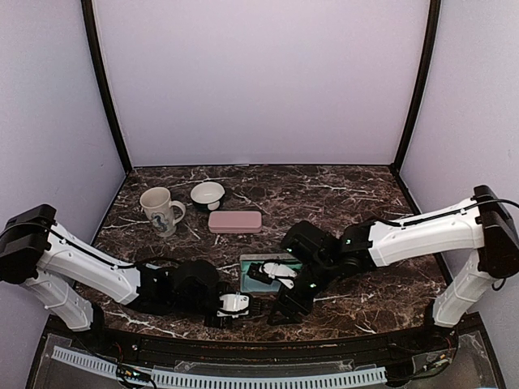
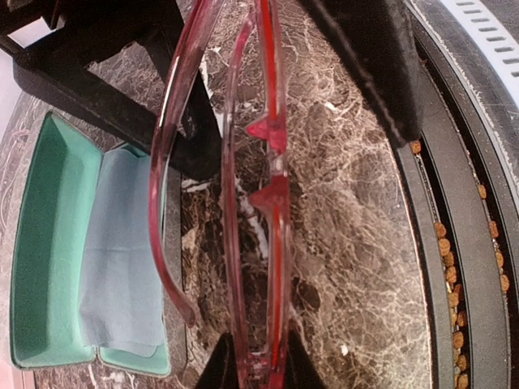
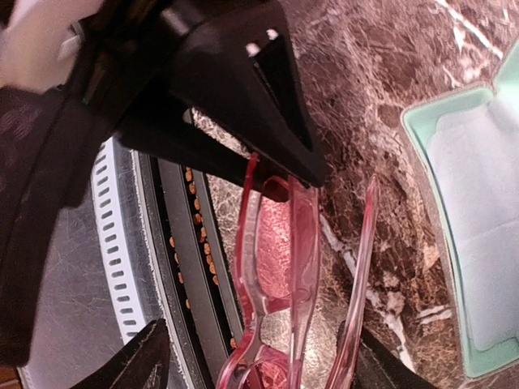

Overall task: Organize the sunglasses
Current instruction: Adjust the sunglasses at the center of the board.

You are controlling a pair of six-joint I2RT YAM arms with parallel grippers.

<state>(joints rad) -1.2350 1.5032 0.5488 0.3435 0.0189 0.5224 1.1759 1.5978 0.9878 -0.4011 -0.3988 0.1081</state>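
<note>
Dark marble makes up the surface (image 1: pixel 365 186), with pale walls (image 1: pixel 259 81) behind it. Close to the near edge, the left gripper (image 2: pixel 255 374) is pinching one end of the red sunglasses (image 2: pixel 276 194). Their long side runs left to right, along the near edge. They point from the left gripper toward the right gripper (image 3: pixel 255 365). One thin arm of the glasses sticks out a bit on the far side. The right gripper is spread wide around the other end, and I cannot tell if it touches them. Just behind lies an open green case (image 2: pixel 40 243) with a light-blue cloth (image 2: pixel 122 251) inside. Farther back sit a pink case (image 1: pixel 235 221), a mug (image 1: pixel 160 211) and a small bowl (image 1: pixel 208 194).
</note>
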